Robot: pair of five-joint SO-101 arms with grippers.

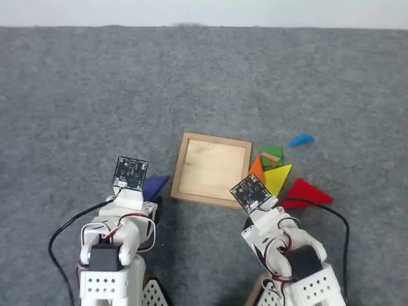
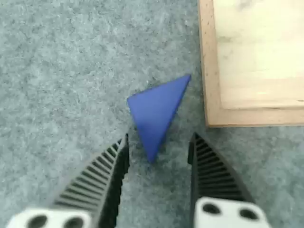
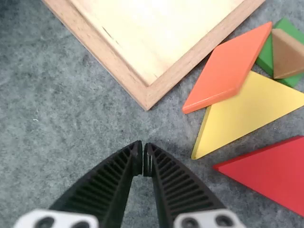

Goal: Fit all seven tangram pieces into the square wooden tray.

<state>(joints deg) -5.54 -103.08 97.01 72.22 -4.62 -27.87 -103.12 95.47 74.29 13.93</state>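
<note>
A grey felt-like cloth (image 1: pixel 95 95) covers the whole table; on it, at the near edge, stand the left arm (image 1: pixel 108 255) and the right arm (image 1: pixel 293 261), side by side; just beyond them lies the square wooden tray (image 1: pixel 213 167), flat, showing bare wood inside its raised rim, with all seven pieces lying outside it on the cloth; the red triangle (image 1: pixel 305 193) is off the tray's near right corner, and the yellow triangle (image 1: pixel 278 177) sits just beside it, nearer the tray; the dark blue triangle (image 2: pixel 156 111) lies alone on the tray's other side, close to its near left corner; the orange parallelogram (image 3: pixel 228 69) lies along the tray's right rim, its edge overlapping the yellow triangle; the green square (image 1: pixel 273 153) lies just beyond it, with the small brown triangle (image 3: pixel 285 54) resting on top; a small light blue piece (image 1: pixel 301 139) lies farther right, apart from the cluster; the left gripper (image 2: pixel 159 142) has its fingers spread, with the dark blue triangle's pointed corner between the tips; the right gripper (image 3: pixel 143 149) is closed on nothing, tips together over the cloth just off the tray's corner, near the yellow triangle.
</note>
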